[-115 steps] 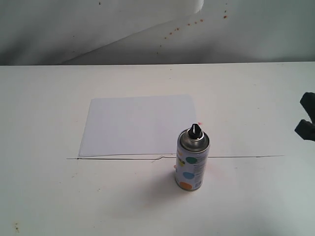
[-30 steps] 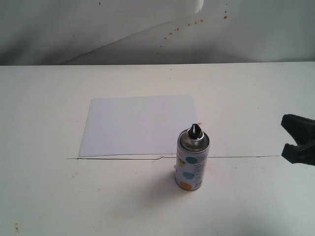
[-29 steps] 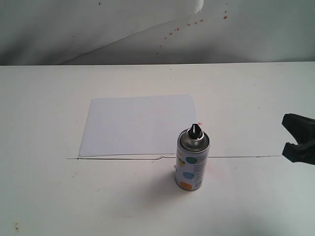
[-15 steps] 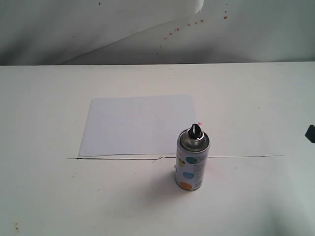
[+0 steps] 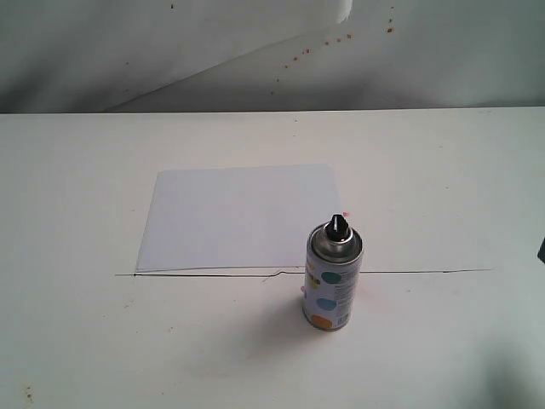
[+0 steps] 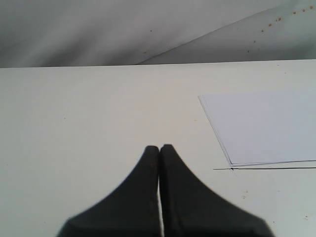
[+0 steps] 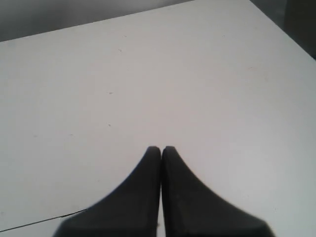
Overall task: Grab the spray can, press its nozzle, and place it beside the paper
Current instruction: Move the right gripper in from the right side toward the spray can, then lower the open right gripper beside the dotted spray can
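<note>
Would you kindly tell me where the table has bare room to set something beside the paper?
Bare table lies right of the paper, left of it, and nearer than the thin line. Only the spray can crowds the paper's near right corner.

Bare test bench, a lab setup — white table (image 5: 85, 170), draped backdrop (image 5: 128, 43), reddish specks (image 5: 328, 40)

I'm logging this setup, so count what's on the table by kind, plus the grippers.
spray can: 1
paper: 1
grippers: 2, the left gripper and the right gripper, both shut
total: 4
</note>
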Robot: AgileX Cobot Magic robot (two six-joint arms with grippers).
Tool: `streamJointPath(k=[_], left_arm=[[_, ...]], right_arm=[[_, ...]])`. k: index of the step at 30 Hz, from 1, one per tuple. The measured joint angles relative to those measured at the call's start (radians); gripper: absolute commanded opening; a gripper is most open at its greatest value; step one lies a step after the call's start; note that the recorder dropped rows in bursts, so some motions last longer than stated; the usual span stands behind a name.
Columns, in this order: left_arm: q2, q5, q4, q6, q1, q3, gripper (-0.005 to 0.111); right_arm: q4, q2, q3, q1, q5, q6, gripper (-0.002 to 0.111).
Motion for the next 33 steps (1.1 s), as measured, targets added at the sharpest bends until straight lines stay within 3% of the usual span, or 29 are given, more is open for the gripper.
streamJointPath(k=[12,19,33], left_arm=[[0.000,0.000,0.000,0.000,0.000,0.000,0.000],[0.000,0.000,0.000,0.000,0.000,0.000,0.000],[0.000,0.000,0.000,0.000,0.000,0.000,0.000]], right_arm=[[-0.144,0.000,0.000,0.031,-0.063,-0.037,0.000],[-0.288,0.000,0.000,0.173,-0.053,0.028,0.000],[-0.285,0.000,0.000,0.459,0.094,0.102,0.000]])
